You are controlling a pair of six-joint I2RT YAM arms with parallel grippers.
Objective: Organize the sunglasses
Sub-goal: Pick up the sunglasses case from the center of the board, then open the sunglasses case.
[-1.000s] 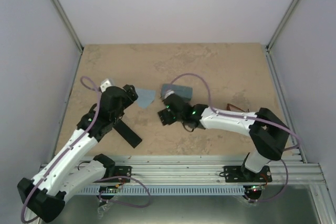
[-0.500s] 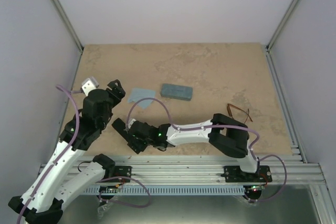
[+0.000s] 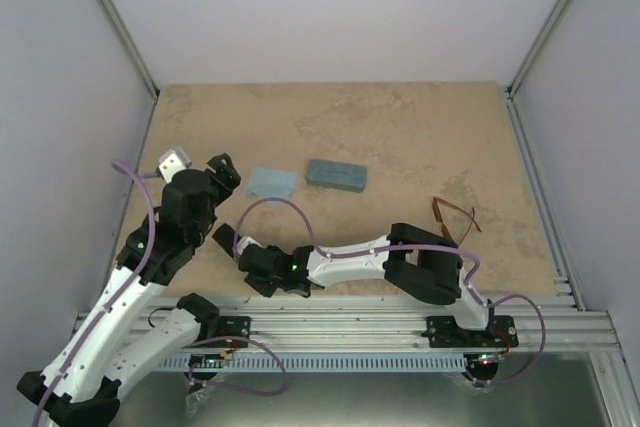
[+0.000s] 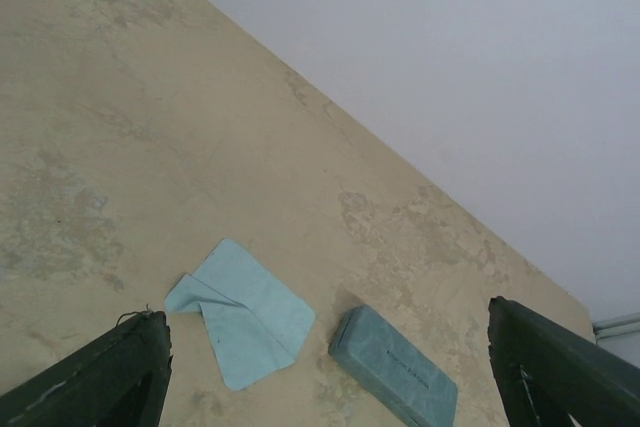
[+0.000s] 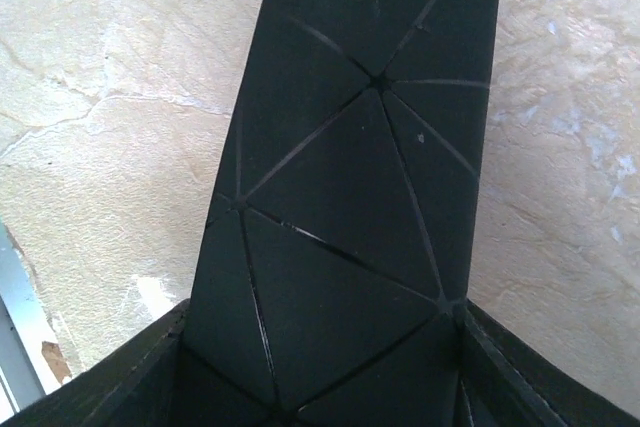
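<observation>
Right gripper (image 5: 325, 312) clamped across faceted black case (image 5: 370, 147), table's 7 o'clock. Left gripper (image 3: 225, 171) jaws spread wide, aloft at 9. Brown sunglasses (image 3: 447, 211) lie at 3 o'clock, well apart from both.

- We see a beige desk (image 3: 400, 127), mottled with paler and darker veins.
- The cloth (image 3: 271, 182) is plain light blue.
- We see a grey-toned blue case (image 3: 336, 174).
- The black case (image 5: 350, 177) has thin lines forming triangles.
- By the right edge, the sunglasses (image 3: 452, 215) are brown-amber.
</observation>
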